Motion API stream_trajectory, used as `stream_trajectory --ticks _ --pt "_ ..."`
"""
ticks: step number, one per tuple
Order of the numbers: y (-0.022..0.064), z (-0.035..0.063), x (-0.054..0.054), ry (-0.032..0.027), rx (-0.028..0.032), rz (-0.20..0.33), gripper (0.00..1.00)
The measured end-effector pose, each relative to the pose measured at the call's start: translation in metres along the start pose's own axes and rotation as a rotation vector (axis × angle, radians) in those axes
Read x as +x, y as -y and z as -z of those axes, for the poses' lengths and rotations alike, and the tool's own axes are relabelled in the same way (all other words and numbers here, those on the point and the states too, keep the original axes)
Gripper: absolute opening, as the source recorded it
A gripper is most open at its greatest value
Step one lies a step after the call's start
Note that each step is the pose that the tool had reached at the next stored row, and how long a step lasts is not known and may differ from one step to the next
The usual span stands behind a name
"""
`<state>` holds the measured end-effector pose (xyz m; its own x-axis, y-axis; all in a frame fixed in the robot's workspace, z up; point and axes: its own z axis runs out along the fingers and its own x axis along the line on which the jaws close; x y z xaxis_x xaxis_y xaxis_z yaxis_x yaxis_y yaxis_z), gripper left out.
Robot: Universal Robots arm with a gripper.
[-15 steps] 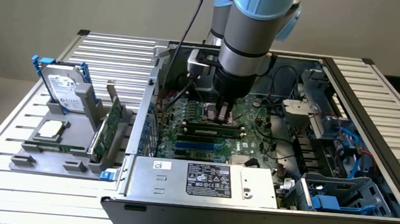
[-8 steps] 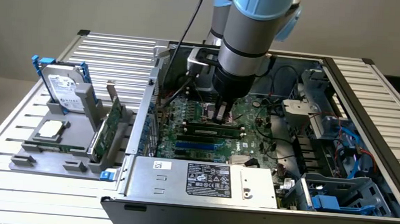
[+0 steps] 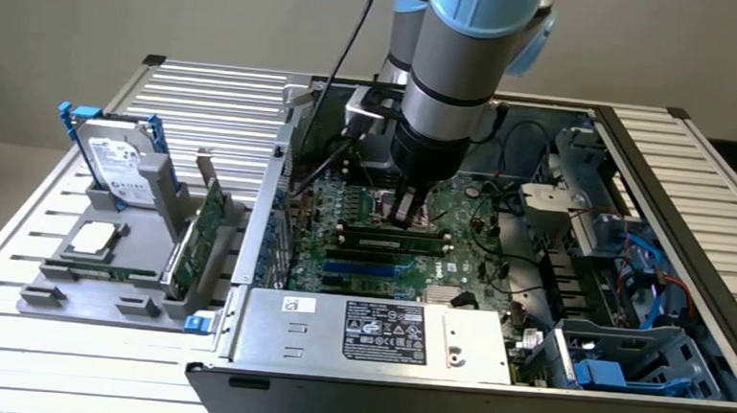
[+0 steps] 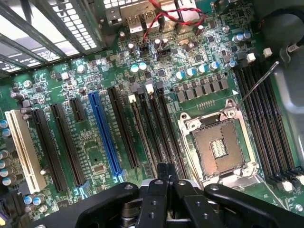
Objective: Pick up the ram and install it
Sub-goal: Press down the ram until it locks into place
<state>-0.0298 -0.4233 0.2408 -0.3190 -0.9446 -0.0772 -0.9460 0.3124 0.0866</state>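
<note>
inside the open computer case (image 3: 487,367), the gripper (image 3: 409,219) hangs low over the green motherboard (image 3: 468,256), its fingertips right at the long black slots in the middle of the board. the jaws are closed, pressed together with no gap between them. in the wrist view the gripper (image 4: 164,173) shows its dark fingers (image 4: 156,199) meeting just above a black slot (image 4: 147,128), between the blue slot (image 4: 104,133) and the bare silver cpu socket (image 4: 216,147).

a ram stick (image 3: 393,237) sits upright in a slot just beneath the fingertips in the exterior view, a dark green strip running along the board; whether the fingers touch it i cannot tell. a second green stick (image 3: 368,257) lies parallel, a little nearer the power supply (image 3: 374,334), which is the silver box with a labelled top at the near edge of the case.

outside the case, toward the exterior view's left, a grey holder (image 3: 97,257) stands on the slatted metal table (image 3: 209,91). it carries a silver hard drive (image 3: 121,167) with blue rails, standing upright, and a green expansion card (image 3: 193,244) set on edge just beside the case wall. blue cables (image 3: 653,272) lie in the case toward the exterior view's right.
</note>
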Motion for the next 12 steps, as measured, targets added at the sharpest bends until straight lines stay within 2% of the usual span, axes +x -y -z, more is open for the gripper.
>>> stream_trajectory --ticks 3,5,10,12 --pt "0.0000 0.0000 0.0000 0.0006 -0.0005 -0.023 0.11" --pt "0.0001 -0.0001 0.0000 -0.0019 0.0008 -0.036 0.11" --pt "0.0000 0.0000 0.0000 -0.0199 0.0086 -0.064 0.11" --pt "0.0001 0.0000 0.0000 -0.0237 0.0105 -0.077 0.11"
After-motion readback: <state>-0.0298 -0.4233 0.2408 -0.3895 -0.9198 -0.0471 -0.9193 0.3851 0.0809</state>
